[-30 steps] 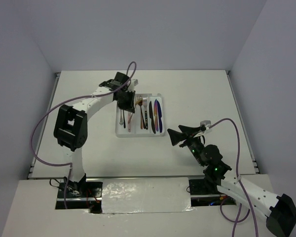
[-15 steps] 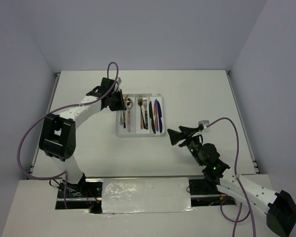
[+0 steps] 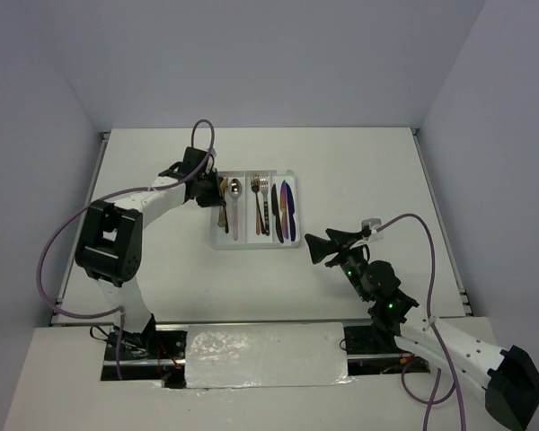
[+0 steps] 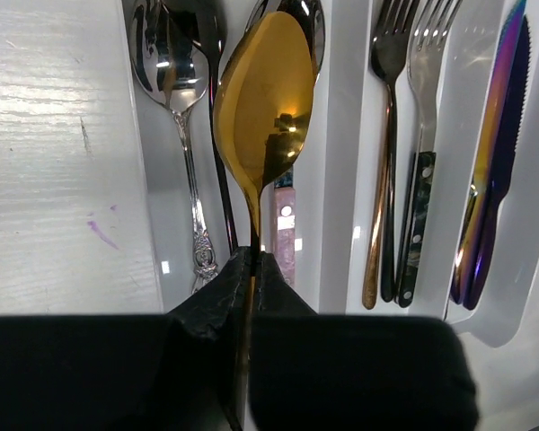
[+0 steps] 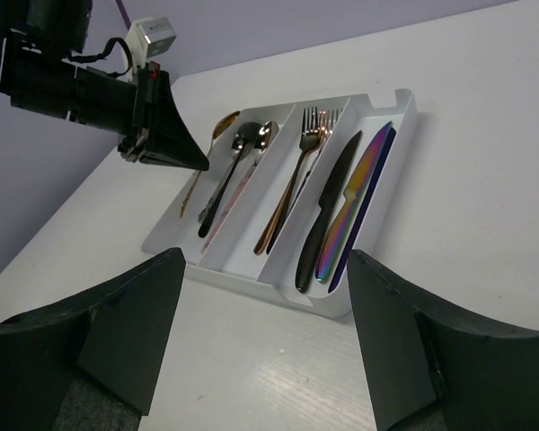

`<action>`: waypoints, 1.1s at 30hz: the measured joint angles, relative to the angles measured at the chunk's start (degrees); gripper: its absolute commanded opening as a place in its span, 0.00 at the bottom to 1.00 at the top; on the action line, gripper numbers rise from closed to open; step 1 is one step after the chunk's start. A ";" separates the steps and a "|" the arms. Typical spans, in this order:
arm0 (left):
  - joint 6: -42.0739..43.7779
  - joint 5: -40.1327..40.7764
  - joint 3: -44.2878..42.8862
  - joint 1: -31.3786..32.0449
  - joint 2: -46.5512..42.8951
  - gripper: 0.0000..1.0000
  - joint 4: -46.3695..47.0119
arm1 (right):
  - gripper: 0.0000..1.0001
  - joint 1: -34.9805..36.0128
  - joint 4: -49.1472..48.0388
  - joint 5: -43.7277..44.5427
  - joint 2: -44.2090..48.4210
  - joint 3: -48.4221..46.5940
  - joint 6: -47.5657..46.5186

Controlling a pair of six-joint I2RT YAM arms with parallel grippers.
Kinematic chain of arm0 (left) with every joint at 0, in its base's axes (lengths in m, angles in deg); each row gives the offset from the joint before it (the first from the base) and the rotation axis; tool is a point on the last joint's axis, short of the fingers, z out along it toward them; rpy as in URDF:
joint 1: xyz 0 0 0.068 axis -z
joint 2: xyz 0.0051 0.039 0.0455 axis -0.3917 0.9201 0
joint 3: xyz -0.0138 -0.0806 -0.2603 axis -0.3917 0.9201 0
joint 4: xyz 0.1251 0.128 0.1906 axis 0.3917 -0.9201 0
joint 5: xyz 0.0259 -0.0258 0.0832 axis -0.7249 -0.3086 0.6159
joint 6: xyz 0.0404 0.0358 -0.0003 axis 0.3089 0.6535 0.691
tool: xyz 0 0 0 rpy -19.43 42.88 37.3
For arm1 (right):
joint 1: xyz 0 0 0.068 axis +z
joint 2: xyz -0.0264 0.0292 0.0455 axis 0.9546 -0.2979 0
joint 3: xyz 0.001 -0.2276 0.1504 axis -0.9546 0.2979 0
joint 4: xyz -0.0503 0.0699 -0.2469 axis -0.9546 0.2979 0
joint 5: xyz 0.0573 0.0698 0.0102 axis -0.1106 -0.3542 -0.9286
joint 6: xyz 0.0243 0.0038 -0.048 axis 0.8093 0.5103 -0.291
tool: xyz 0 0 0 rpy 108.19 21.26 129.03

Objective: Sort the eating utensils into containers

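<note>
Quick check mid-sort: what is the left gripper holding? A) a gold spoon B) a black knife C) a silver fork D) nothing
A: in the left wrist view the left gripper is shut on the handle of the gold spoon, whose bowl sits over the spoon compartment of the white tray.

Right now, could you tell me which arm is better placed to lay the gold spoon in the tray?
Left. The left end effector is shut on the gold spoon over the spoon compartment of the white tray; the right end effector is open and apart from the tray.
</note>
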 measured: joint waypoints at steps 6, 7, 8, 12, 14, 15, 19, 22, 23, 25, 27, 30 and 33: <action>0.22 -1.46 0.13 0.00 2.38 0.29 0.42 | 0.80 0.00 -0.72 0.02 -0.72 0.02 0.00; 0.33 -1.25 0.04 0.04 2.99 0.32 0.39 | 0.80 0.00 -0.81 0.00 -0.83 0.02 0.00; 0.42 -0.94 0.02 0.20 3.65 0.35 0.20 | 0.80 0.00 -0.90 0.02 -0.94 0.02 0.00; 0.37 0.00 -0.02 0.28 4.04 0.51 -0.61 | 0.80 0.00 -0.92 0.00 -1.09 0.04 0.00; 0.68 0.17 -0.22 0.28 4.04 0.51 -0.70 | 0.81 0.00 -0.90 0.00 -1.09 0.04 0.02; 0.72 0.31 -0.22 0.28 3.98 0.51 -0.83 | 0.80 0.00 -0.87 0.04 -1.09 0.04 0.02; 1.73 1.88 -0.96 0.28 2.75 0.53 -2.47 | 0.81 0.00 -0.52 0.33 -1.57 0.04 0.04; 2.34 2.80 -1.38 0.33 -1.22 0.61 -3.10 | 0.87 0.00 0.81 0.59 -2.86 -0.13 0.26; 2.97 2.73 -1.38 0.33 -3.45 0.70 -2.84 | 0.90 0.00 1.70 0.59 -3.43 -0.50 0.39; 4.28 2.32 -1.31 0.57 -8.59 0.99 -1.51 | 0.99 0.00 4.15 0.85 -4.50 -2.23 0.76; 5.14 1.79 -0.37 1.31 -14.08 0.99 1.70 | 1.00 0.00 6.56 1.68 -5.66 -4.70 0.98; 7.06 1.92 4.04 3.56 -22.16 0.99 7.21 | 1.00 0.00 11.02 3.69 -6.25 -9.49 1.60; 8.39 2.58 11.85 5.75 -29.29 0.99 11.74 | 1.00 0.00 14.49 5.97 -7.30 -14.71 2.01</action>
